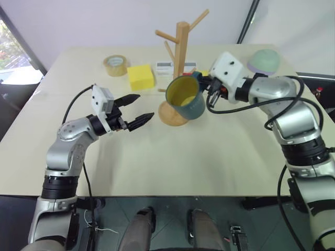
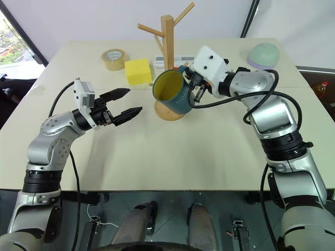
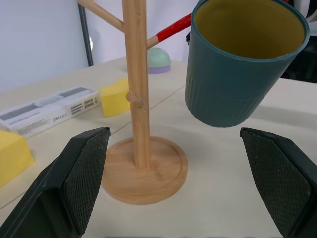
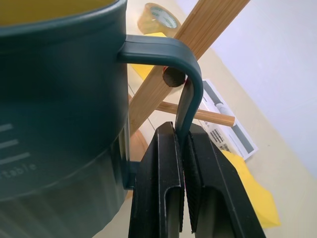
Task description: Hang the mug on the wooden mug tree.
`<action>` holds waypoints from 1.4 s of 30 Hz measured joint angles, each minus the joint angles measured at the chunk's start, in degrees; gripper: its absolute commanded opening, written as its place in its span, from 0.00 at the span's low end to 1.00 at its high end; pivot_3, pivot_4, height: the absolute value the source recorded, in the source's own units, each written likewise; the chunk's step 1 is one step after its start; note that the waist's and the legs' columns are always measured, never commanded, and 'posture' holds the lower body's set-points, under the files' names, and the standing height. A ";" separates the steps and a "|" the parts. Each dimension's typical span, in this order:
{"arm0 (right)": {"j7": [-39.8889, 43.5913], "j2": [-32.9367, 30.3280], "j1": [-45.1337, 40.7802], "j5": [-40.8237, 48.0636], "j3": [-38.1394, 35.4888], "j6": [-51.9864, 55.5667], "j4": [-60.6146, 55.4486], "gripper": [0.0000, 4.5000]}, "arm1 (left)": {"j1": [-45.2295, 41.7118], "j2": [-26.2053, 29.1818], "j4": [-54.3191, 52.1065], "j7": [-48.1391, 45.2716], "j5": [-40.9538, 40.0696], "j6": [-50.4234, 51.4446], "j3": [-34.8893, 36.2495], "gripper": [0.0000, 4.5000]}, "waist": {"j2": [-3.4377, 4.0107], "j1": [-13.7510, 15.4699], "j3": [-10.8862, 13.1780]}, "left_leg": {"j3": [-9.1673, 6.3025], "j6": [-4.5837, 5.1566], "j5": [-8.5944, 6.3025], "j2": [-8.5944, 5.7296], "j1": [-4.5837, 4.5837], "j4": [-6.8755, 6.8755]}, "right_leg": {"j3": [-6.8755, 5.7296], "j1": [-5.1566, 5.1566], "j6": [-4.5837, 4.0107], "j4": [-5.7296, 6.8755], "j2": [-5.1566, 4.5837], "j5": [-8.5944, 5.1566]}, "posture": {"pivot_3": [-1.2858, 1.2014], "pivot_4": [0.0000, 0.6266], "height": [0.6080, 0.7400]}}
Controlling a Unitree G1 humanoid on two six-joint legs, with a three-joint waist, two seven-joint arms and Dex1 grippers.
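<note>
The blue-grey mug, yellow inside, hangs tilted in the air just in front of the wooden mug tree, above its round base. My right gripper is shut on the mug's loop handle, reaching in from the right. In the right wrist view, the end of a peg shows through the handle's loop. To the left of the tree, my left gripper stands open with nothing in it, pointing at the base and the mug.
Behind the tree lie a roll of tape, a yellow block and a flat white box. A pale green dome-shaped bowl sits at the back right. The table has free room in front.
</note>
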 measured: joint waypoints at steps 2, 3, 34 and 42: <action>-0.01 0.68 -0.60 -0.82 0.01 -0.28 1.19 0.00 | 0.00 -0.02 -0.20 0.07 0.00 0.02 -0.02 1.00 | 0.00 -0.16 0.00 | 0.01 0.00 0.00 0.00 0.01 -0.01 | 0.01 -0.02 0.00 0.03 0.00 0.02 | 0.52 0.24 1.00; -0.01 0.96 -1.12 -1.35 0.01 -0.34 2.03 0.00 | 0.00 -0.02 -0.37 0.13 0.00 0.02 -0.02 1.00 | 0.00 -0.17 0.00 | 0.01 0.00 0.00 0.00 0.01 -0.02 | 0.01 -0.05 0.02 0.06 0.01 0.03 | 0.52 0.24 1.00; -3.50 4.70 21.26 5.48 -23.41 -1.94 -6.10 0.69 | 2.84 -2.37 2.88 9.94 2.06 -2.08 2.37 1.00 | -0.04 -0.09 -0.02 | 0.05 -0.04 0.03 0.05 0.26 -0.03 | 0.09 -0.01 0.05 0.49 0.02 -0.01 | 0.52 0.24 1.00; -10.91 18.39 35.53 5.87 -23.22 -13.58 -3.40 0.69 | 9.15 -5.26 12.77 22.40 10.59 -12.10 4.86 1.00 | -0.07 0.04 -0.05 | 0.06 -0.09 0.06 0.08 0.51 0.03 | 0.19 0.15 -0.22 0.54 0.06 -0.09 | 0.52 0.24 1.00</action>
